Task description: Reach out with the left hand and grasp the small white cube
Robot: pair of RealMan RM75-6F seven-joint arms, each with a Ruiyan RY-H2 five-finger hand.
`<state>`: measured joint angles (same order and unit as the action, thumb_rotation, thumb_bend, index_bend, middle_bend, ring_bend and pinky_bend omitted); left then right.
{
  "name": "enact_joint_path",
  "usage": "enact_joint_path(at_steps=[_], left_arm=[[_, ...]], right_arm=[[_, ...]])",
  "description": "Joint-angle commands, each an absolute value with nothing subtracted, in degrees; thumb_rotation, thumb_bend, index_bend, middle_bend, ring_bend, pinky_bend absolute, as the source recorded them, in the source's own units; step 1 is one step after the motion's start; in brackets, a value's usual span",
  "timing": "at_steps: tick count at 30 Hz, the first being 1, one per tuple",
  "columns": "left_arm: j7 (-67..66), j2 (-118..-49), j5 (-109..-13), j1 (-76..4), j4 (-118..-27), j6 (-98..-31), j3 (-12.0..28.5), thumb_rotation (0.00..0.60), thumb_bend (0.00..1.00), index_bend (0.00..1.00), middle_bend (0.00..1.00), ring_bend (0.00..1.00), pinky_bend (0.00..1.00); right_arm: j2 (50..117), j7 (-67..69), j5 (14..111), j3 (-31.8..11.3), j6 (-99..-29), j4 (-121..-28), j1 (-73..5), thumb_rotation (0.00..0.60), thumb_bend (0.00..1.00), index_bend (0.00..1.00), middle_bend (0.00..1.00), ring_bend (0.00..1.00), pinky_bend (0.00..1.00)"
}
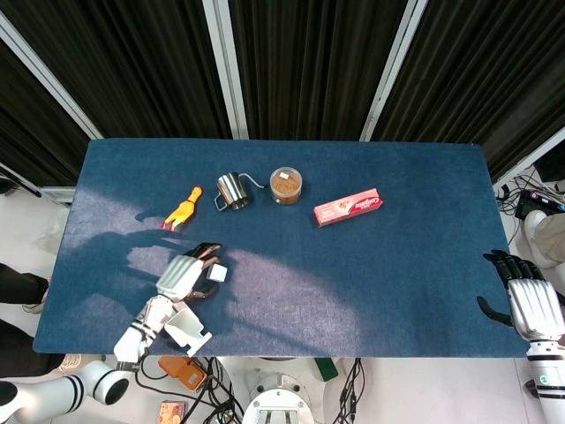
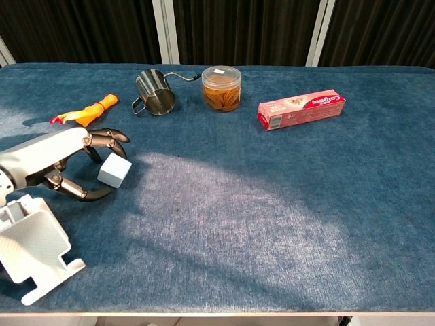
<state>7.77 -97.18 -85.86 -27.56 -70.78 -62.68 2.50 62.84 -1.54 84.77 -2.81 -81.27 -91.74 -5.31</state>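
Your small white cube (image 2: 114, 170) sits tilted on the blue surface (image 2: 272, 204), left of its centre, cradled between the curled fingers (image 2: 109, 138) and the thumb of your left hand (image 2: 61, 159). The hand is cupped around it with the digits apart; whether they press its faces yet you cannot tell from either view.

The risk is a push instead of a pinch: if you close unevenly, the tilted cube may roll or skid out toward the open side (its smooth, light-looking faces probably offer little grip). The white plastic stand (image 2: 30, 251) lies just behind your wrist, so a drop of the forearm could knock it.

Your right hand (image 1: 530, 300) rests open at the far right edge, holding nothing.
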Motion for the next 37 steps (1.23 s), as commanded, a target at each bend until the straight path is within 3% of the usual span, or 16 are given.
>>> enact_joint_path(at_steps=[1,6,16,23,30,37], left_arm=[[7.1,-97.5,-85.5,-28.0,-70.7,-62.4,2.9,0.600,0.26,0.47,0.14,0.13,0.30],[5.3,-97.7,-84.5,-28.7,-70.5,-62.1,3.9,0.600,0.26,0.58,0.17,0.14,0.30],[2.8,-92.2,-85.0,-29.3,-78.2,-64.1,4.9,0.600,0.27,0.60,0.17,0.14,0.30],[6.0,-79.9,-85.1,-30.3,-95.8,-63.8,7.2,0.600,0.28,0.60,0.17,0.14,0.30],[24.9,-62.4,-83.0,-32.1,-114.6,-57.6,10.7,0.600,0.28,0.60,0.17,0.14,0.30],[41.2,-53.4,-85.9,-32.2,-118.4,-56.9,12.6,0.600,0.27,0.60,0.17,0.14,0.30]], right_arm=[[62.8,-1.6,84.8,-2.8,-81.3,-91.7,-5.3,0.600,0.39,0.25,0.22,0.24,0.24],[62.8,-1.4,84.7,-2.8,-81.3,-91.7,-5.3,0.600,0.39,0.25,0.22,0.24,0.24],[62.8,-1.5,85.0,-2.8,-81.4,-91.7,-5.3,0.600,0.39,0.25,0.22,0.24,0.24],[62.7,-1.5,85.2,-2.6,-81.4,-91.9,-5.3,0.600,0.39,0.25,0.22,0.24,0.24],[62.6,-1.7,85.4,-2.4,-81.5,-92.1,-5.2,0.600,0.39,0.25,0.22,0.24,0.24],[62.6,-1.8,85.5,-2.3,-81.5,-92.3,-5.1,0.600,0.39,0.25,0.22,0.24,0.24]])
